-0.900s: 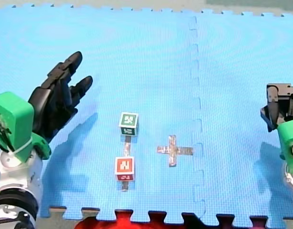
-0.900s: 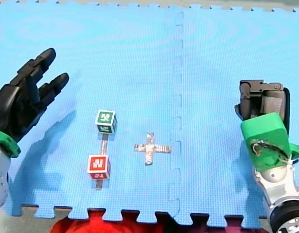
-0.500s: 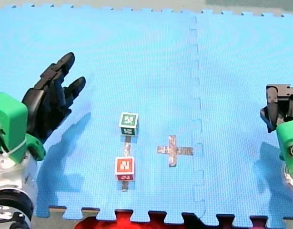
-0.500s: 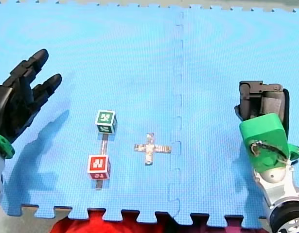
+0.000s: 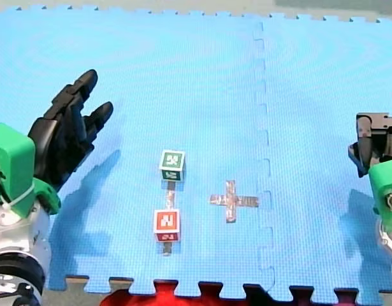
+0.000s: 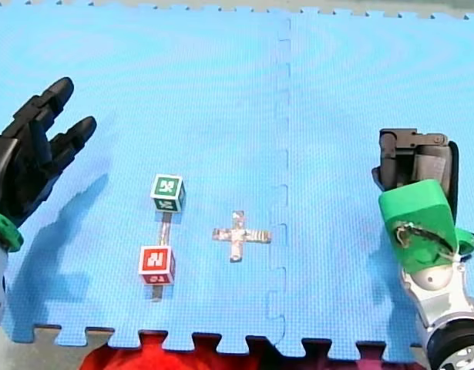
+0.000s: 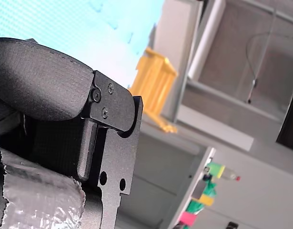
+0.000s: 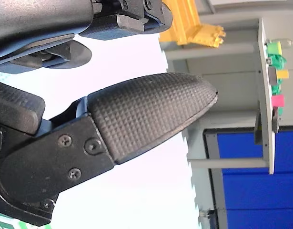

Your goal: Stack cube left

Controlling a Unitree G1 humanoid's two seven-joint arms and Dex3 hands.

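A green cube [image 5: 172, 164] sits on the blue foam mat [image 5: 183, 76], left of the mat's middle. A red cube [image 5: 166, 225] sits nearer to me, directly in front of the green one, with a gap between them. Each cube stands at the end of a short strip of silver tape. My left hand [image 5: 68, 134] is raised over the mat's left side, well to the left of both cubes, holding nothing. My right hand [image 6: 412, 158] is at the mat's right edge, far from the cubes, with curled fingers and nothing in them.
A silver tape cross [image 5: 232, 201] lies on the mat to the right of the cubes. A jigsaw seam [image 5: 264, 127] runs front to back through the mat. Red fabric [image 5: 176, 298] shows past the mat's toothed front edge.
My left hand has moved only slightly to the left, away from the cubes, and is now nearly still. The cubes and my right hand have not moved.
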